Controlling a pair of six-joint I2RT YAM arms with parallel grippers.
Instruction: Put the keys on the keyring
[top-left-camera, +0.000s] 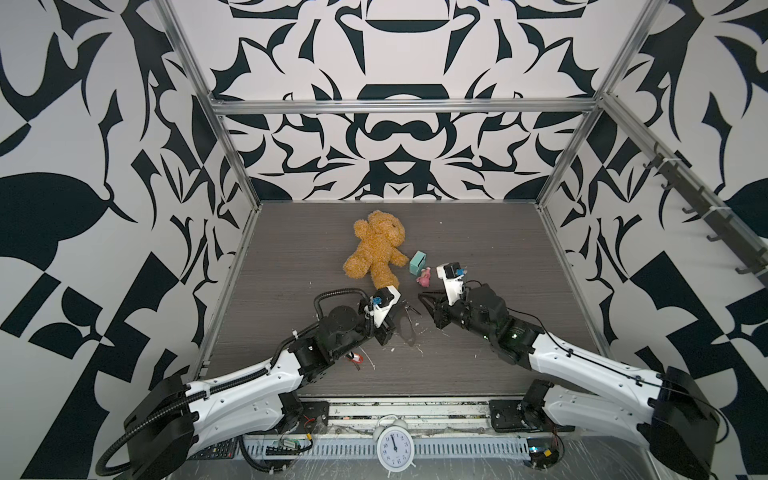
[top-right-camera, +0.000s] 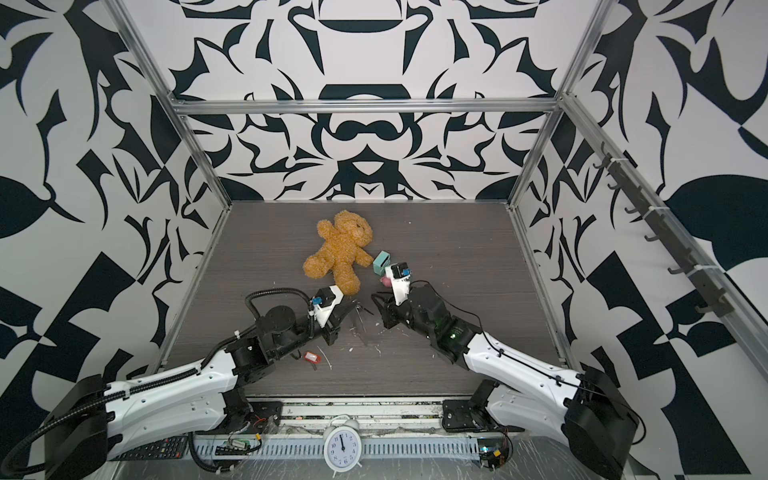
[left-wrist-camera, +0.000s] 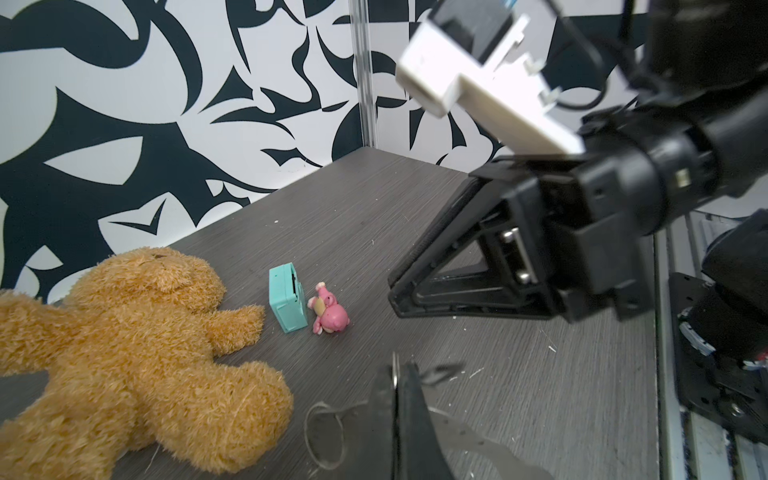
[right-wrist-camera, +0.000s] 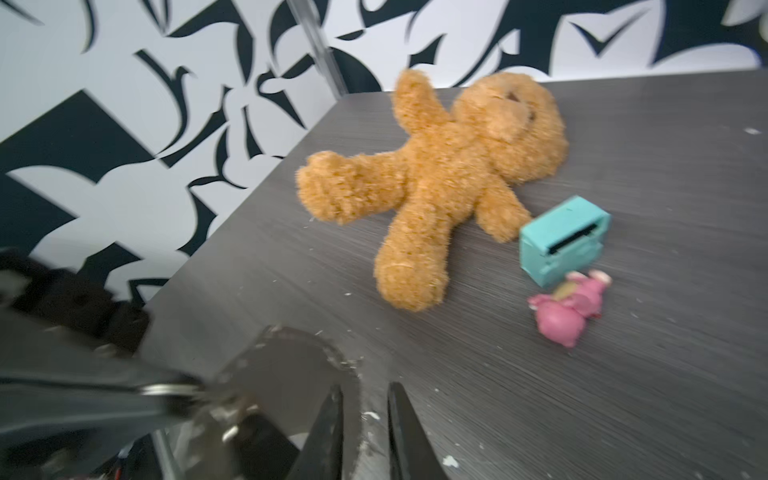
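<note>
The left jaws are clenching one silver keyring (left-wrist-camera: 393, 368), its strap (top-left-camera: 405, 328) trailing onto the desk (top-left-camera: 478, 249). The right jaws are hanging slightly parted, released. One red key tag (top-right-camera: 310, 356) is lying near the left arm (top-right-camera: 208, 374); one teddy (top-left-camera: 380, 249) is sprawling beyond.

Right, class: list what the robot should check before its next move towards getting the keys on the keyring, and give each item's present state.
1. Left gripper shut on the keyring: ok.
2. Right gripper jaws apart, nothing between them: ok.
3. Red tag lying free on the table beside the left arm: ok.
4. Red tag on the keyring: not ok, it lies apart.
5. Black fob located: cannot tell, not seen.
6. Teddy bear, teal box and pink toy apart from both grippers: ok.
</note>
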